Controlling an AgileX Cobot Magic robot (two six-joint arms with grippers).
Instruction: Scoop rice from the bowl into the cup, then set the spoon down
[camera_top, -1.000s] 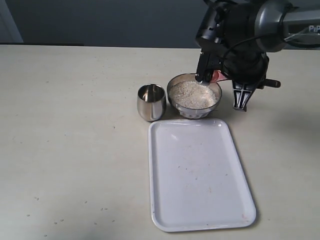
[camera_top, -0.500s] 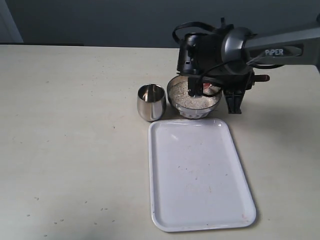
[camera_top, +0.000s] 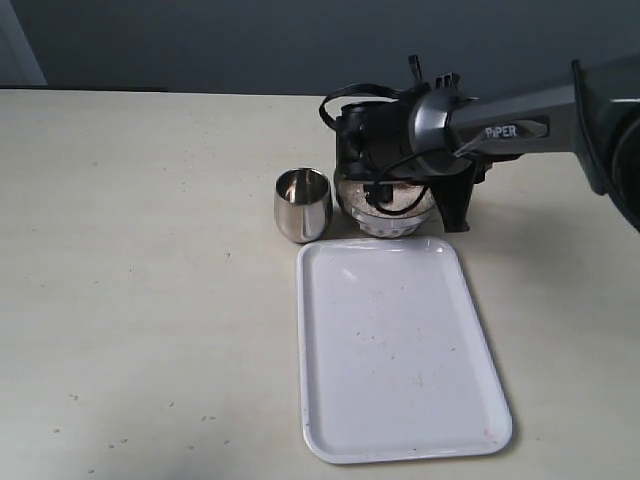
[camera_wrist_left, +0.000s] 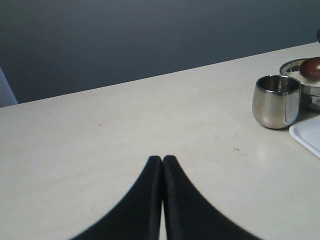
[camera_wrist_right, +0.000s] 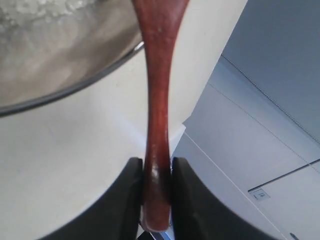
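Note:
My right gripper (camera_wrist_right: 157, 162) is shut on the slim handle of the reddish-brown wooden spoon (camera_wrist_right: 159, 95). The handle runs over the rim of the steel bowl (camera_wrist_right: 75, 86) toward the rice (camera_wrist_right: 35, 12). From the exterior view, the right arm (camera_top: 405, 135) lies low over the bowl (camera_top: 392, 222) and hides most of the rice. The left wrist view shows the spoon's oval end (camera_wrist_left: 311, 67) resting above the rice (camera_wrist_left: 299, 76). The steel cup (camera_top: 302, 204) stands upright just left of the bowl, and no rice shows in it. My left gripper (camera_wrist_left: 162, 159) is shut and empty above bare table, well away from the cup (camera_wrist_left: 276, 101).
A white rectangular tray (camera_top: 400, 350) lies in front of the bowl and cup, with a few specks on it. Its corner (camera_wrist_left: 307, 134) shows in the left wrist view. The beige table (camera_top: 140, 280) stretches to the left.
The right arm has swung left and lowered over the bowl. It now covers the rice that was in plain view a second ago, and the spoon end has gone into the bowl.

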